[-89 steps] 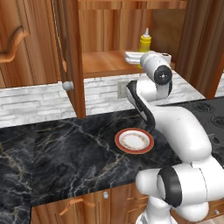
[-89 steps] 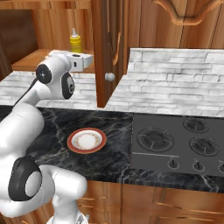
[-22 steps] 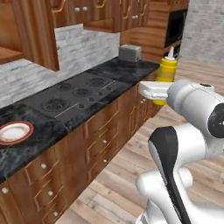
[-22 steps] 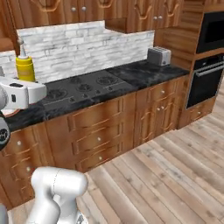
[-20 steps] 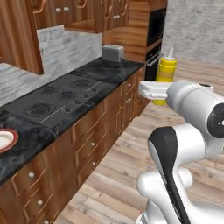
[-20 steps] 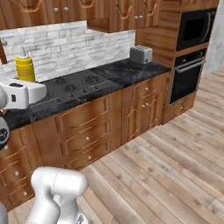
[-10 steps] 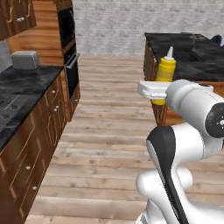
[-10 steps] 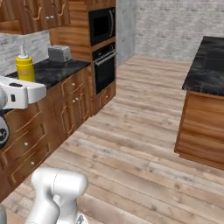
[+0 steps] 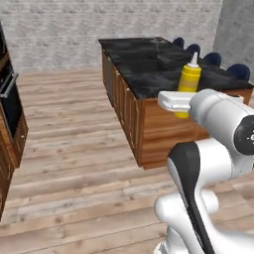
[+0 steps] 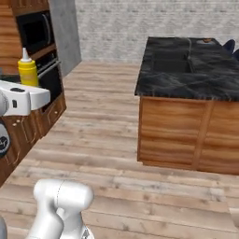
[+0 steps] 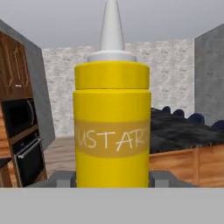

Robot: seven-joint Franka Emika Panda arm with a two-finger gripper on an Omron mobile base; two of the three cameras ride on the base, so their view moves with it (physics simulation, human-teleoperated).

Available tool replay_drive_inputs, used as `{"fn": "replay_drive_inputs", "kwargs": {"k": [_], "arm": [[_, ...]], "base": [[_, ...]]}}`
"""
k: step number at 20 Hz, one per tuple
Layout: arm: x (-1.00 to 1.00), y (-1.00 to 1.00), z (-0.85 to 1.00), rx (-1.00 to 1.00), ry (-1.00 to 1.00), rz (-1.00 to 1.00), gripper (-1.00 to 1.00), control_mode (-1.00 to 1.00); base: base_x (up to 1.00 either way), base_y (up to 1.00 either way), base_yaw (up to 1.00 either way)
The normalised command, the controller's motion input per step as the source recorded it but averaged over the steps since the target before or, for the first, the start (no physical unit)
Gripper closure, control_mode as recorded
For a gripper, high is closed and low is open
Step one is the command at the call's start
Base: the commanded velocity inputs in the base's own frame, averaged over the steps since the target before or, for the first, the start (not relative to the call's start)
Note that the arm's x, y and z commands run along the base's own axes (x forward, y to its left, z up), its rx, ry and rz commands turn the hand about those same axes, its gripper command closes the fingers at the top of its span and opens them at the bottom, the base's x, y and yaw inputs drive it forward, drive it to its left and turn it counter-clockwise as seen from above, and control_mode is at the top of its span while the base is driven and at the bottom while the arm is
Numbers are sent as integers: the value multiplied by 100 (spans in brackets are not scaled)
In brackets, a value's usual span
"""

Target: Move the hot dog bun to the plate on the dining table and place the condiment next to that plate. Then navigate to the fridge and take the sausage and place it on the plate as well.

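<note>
The condiment (image 9: 190,79), a yellow squeeze bottle with a pale pointed cap, stands upright in my gripper (image 9: 184,105), which is shut on its lower body. In the hand view the condiment (image 11: 111,127) stands right in front of the camera between the two fingertips of the gripper (image 11: 111,179). From the right base view the condiment (image 10: 27,70) rises above the gripper (image 10: 27,88) at the far left. The dining table (image 9: 149,74), black marble on a wooden body, stands ahead and apart from the bottle. The plate, hot dog bun and sausage are out of view.
Wooden floor lies between me and the dining table (image 10: 186,74). Dark blue chairs (image 9: 213,58) line its far side. A black wall oven (image 10: 37,32) in wooden cabinets stands at the left, with a tall grey panel (image 10: 63,32) beside it; I cannot tell whether that is the fridge.
The whole picture has swung from the stove counter and oven to the island, so the base has turned. The bottle has stayed in the gripper.
</note>
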Motion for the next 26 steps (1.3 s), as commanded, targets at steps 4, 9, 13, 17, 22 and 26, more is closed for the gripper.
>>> {"fn": "replay_drive_inputs", "kwargs": {"k": [4, 9, 13, 17, 22, 26], "arm": [[0, 0, 0, 0, 0, 0, 100, 100], [0, 0, 0, 0, 0, 0, 100, 100], [0, 0, 0, 0, 0, 0, 100, 100], [0, 0, 0, 0, 0, 0, 100, 100], [0, 0, 0, 0, 0, 0, 100, 100], [0, 0, 0, 0, 0, 0, 100, 100]], "base": [[100, -29, -31], [87, -73, -8], [74, -89, 0], [68, -94, 0], [64, -96, 0], [57, -100, 4]]}}
